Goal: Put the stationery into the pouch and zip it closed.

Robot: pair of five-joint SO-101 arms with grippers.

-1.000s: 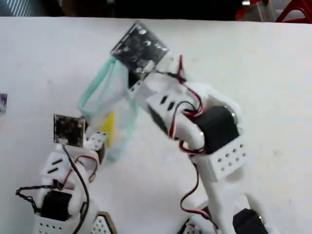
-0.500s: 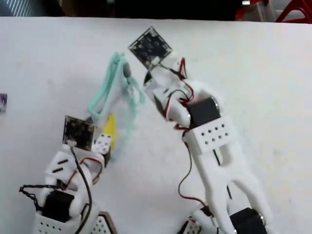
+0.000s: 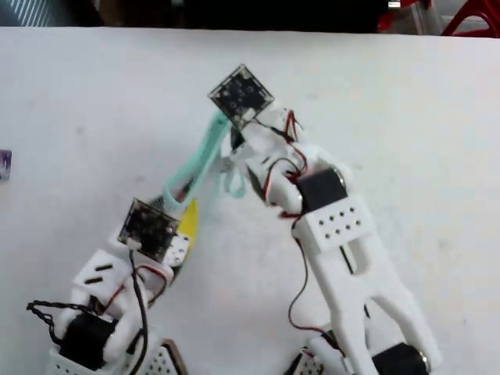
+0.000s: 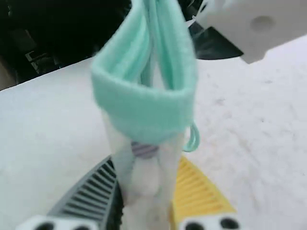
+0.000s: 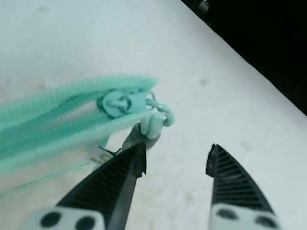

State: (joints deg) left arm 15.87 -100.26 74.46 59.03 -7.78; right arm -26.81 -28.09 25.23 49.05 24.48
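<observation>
The pouch (image 3: 197,166) is translucent with a mint-green zipper band (image 4: 144,103) and hangs stretched flat between the two arms. My left gripper (image 4: 144,191) is shut on its near end, between a grey finger (image 4: 88,189) and a yellow finger (image 4: 196,191). Something purple-striped (image 4: 144,149) shows through the pouch wall. In the high view the left gripper (image 3: 186,212) is at the lower left. My right gripper (image 5: 177,151) stands open at the pouch's far end. One of its fingertips (image 5: 136,155) touches the pale zipper pull (image 5: 152,123), just below the slider (image 5: 117,103). From above, the right gripper (image 3: 233,144) sits under its camera board.
A small purple object (image 3: 4,165) lies at the table's left edge. The white table (image 3: 406,101) stretches wide to the right and far side. The right arm's white links (image 3: 344,234) run down to the front edge.
The pouch mouth, gaping a second ago, is now pulled flat and narrow. The left arm has shifted right along with its end. The right gripper has dropped back slightly toward the front.
</observation>
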